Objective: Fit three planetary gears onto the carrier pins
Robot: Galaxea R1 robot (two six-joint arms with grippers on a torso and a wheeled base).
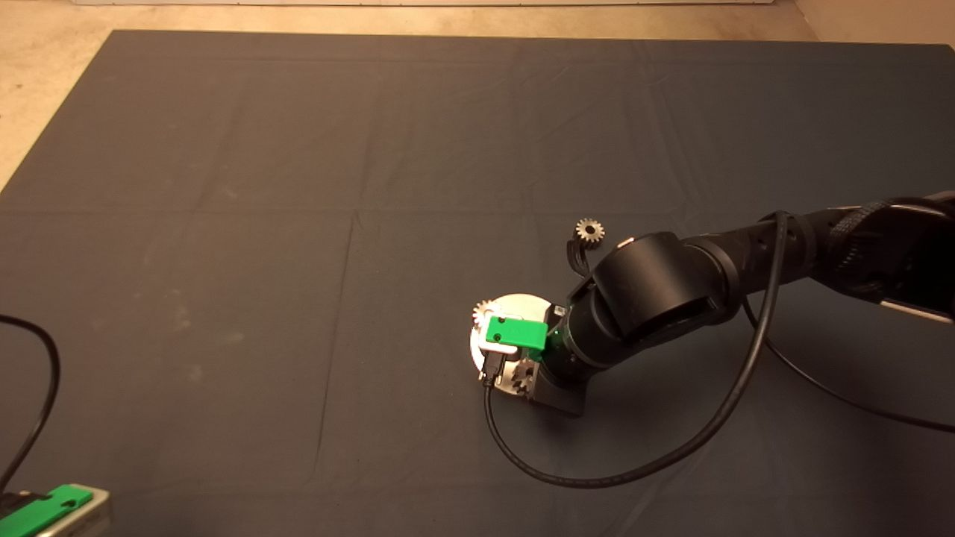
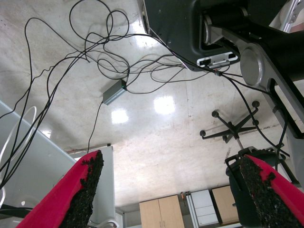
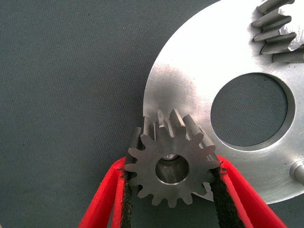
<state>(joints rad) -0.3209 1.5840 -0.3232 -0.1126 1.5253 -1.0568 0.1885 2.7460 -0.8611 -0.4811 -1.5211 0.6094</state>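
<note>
My right gripper (image 3: 171, 167) is shut on a planetary gear (image 3: 192, 187), one black pad against each side of its teeth. The gear sits at the rim of the shiny carrier disc (image 3: 190, 85), and a silver pin end (image 3: 170, 171) shows inside its bore. A second gear (image 3: 278, 28) rests on the disc beyond the large centre hole. One carrier pin (image 3: 298, 172) stands bare. From above, the right wrist covers most of the disc (image 1: 522, 307), and a third gear (image 1: 589, 230) lies loose on the mat behind it. My left gripper (image 1: 45, 511) is parked at the lower left, open.
A black cable (image 1: 634, 466) loops over the mat in front of the right arm. The left wrist view looks away from the mat at a pale floor with tangled cables (image 2: 95, 52), a chair base (image 2: 232, 126) and cabinets (image 2: 161, 211).
</note>
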